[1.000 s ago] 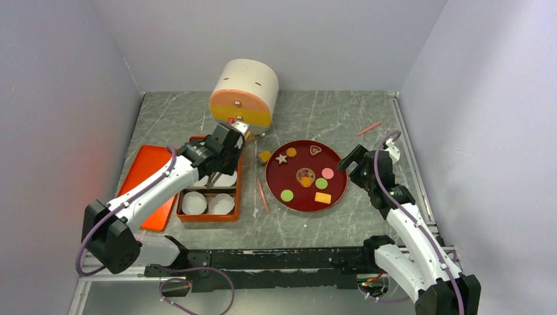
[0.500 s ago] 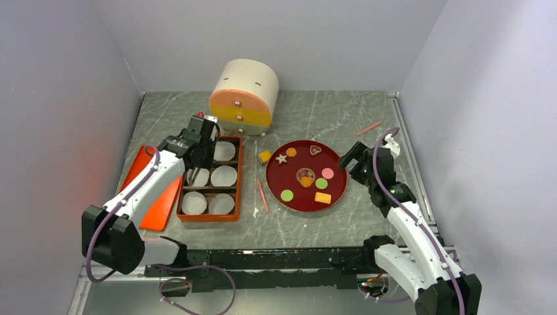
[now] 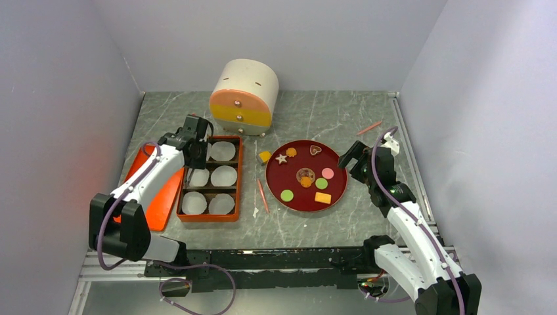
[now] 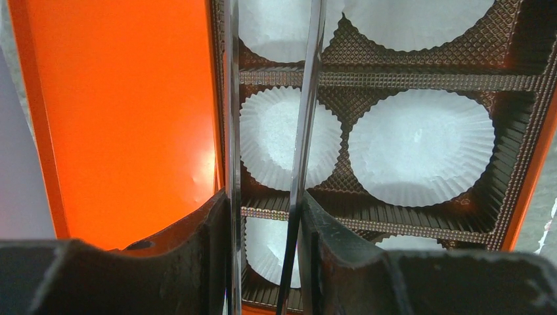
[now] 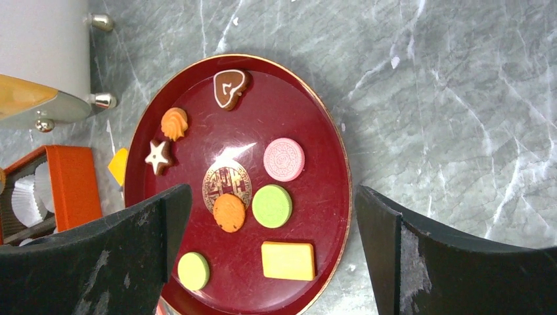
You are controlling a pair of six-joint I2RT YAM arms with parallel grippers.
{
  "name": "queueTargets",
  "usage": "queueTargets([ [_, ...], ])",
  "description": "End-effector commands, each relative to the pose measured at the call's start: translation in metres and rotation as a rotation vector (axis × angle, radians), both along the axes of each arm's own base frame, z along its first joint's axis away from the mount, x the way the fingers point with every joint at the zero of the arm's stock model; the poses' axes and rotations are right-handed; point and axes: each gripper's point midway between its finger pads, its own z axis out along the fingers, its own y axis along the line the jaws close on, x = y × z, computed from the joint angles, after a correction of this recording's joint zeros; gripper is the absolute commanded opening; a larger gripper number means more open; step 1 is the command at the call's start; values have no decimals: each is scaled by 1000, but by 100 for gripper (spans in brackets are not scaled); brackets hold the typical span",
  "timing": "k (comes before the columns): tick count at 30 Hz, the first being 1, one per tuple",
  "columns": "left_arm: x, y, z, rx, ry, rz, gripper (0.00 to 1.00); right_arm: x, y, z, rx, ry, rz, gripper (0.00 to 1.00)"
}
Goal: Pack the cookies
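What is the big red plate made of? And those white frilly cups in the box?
The red plate looks like glossy lacquered wood or plastic: it is smooth, shows a bright glare and has a thin gold rim. Which of the two, I cannot tell. The white frilly cups look like thin matte paper, with tightly pleated edges.

cookies [image 5: 284,159]: 8 on plate [image 5: 328,131] | liners [image 3: 223,175]: 6 | arms: 2

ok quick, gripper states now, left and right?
Left gripper: partly closed, holding what looks like metal tongs, above the orange box.
Right gripper: open, empty, over the red plate.
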Motion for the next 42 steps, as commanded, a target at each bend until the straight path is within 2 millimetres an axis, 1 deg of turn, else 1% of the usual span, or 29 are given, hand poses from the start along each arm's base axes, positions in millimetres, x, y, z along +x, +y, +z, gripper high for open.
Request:
queueTargets([
  [1,2,10,1,33,-4,35,27,13,-1,22,-18,-76,2,100],
  [3,-2,11,1,37,12,44,26,13,-1,23,-22,-78,5,100],
  [5,-5,11,5,26,1,44,25,14,-2,23,-29,-79,5,100],
  [9,-6,10,26,2,-57,48,26,16,-1,22,-34,-77,9,100],
  [12,-8,12,34,4,-64,47,27,17,0,20,-34,-72,16,100],
  [14,-11,12,31,5,-49,47,27,19,0,19,-32,-70,14,100],
  [19,-18,10,14,-3,-2,50,26,21,2,18,-30,-70,19,100],
  [27,-17,7,2,-12,22,45,27,20,3,16,-25,-67,21,100],
  [31,-19,6,-7,-12,51,40,27,20,3,14,-25,-60,20,100],
  [34,-20,6,-10,-14,53,39,27,20,3,14,-22,-61,21,100],
  [42,-13,6,-17,-10,34,44,33,21,5,11,-15,-54,26,100],
])
